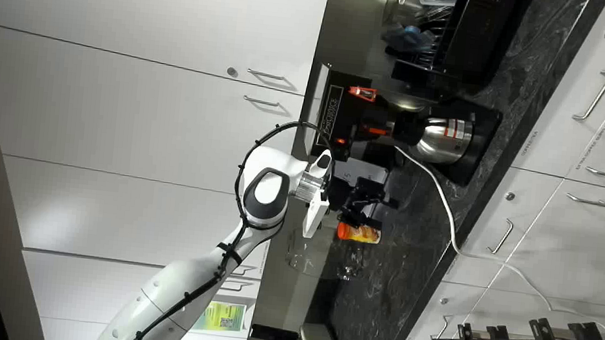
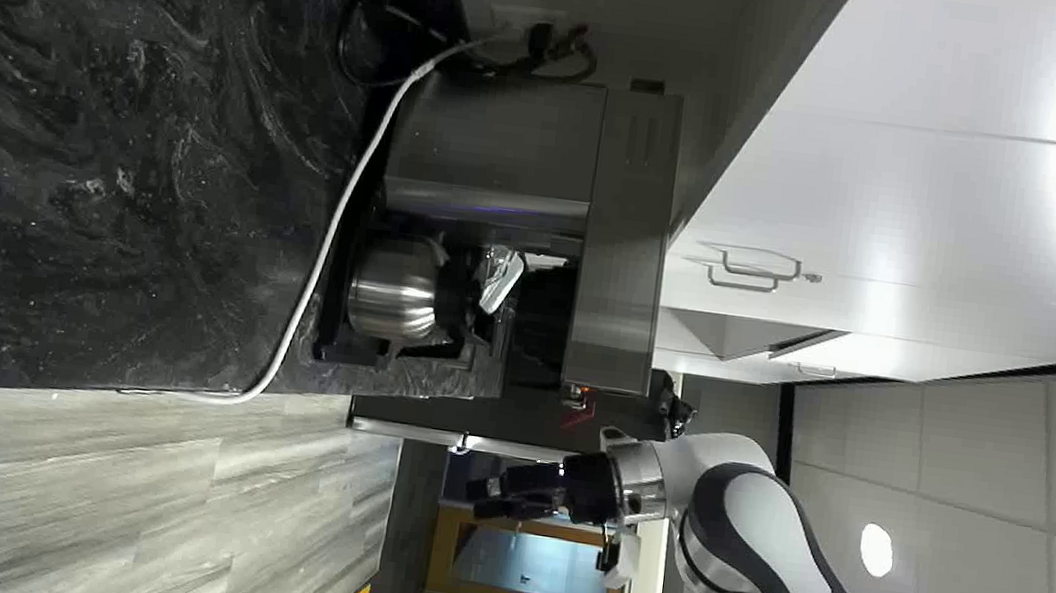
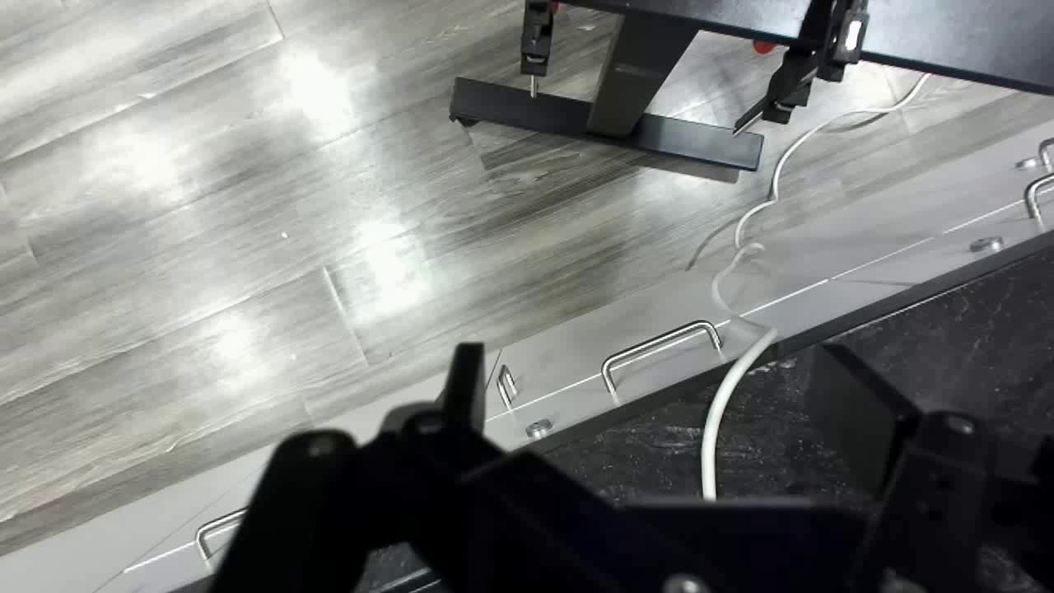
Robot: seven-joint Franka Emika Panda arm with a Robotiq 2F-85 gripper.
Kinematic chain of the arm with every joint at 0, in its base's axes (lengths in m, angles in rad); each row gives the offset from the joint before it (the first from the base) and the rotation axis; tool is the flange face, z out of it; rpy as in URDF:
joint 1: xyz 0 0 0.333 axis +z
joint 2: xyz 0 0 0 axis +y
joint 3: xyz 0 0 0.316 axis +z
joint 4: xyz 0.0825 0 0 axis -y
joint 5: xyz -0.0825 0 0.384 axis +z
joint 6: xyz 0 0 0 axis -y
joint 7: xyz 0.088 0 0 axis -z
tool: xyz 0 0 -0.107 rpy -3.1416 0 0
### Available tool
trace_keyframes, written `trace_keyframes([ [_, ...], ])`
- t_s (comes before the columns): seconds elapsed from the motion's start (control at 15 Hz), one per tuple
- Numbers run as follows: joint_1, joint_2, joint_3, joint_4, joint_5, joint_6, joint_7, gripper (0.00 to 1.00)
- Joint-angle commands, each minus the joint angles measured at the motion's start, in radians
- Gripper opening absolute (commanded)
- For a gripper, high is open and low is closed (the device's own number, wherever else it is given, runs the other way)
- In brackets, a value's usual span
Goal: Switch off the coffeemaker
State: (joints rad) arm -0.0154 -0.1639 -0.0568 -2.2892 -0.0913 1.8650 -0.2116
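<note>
Coffeemaker (image 1: 409,128), one: orange-red light (image 1: 341,141) glowing, apparently on. Pincer (image 3: 652,372), one: spread wide, empty, clear of it. Switching-off: outstanding, I judge.

Exterior views sideways, wrist's seemingly downward

Tool (image 3: 663,387) blurred and cropped (wrist view), arm (image 1: 186,278) cut off in both exterior views, carafe label (image 1: 454,128) unreadable.
</note>
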Motion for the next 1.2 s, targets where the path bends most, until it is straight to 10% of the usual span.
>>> trace_keyframes([
  [0.0,-0.003,0.0,0.003,0.001,0.001,-0.001,0.0,1.0],
  [1.13,0.004,-0.204,-0.017,-0.077,-0.003,0.24,-0.118,1.0],
])
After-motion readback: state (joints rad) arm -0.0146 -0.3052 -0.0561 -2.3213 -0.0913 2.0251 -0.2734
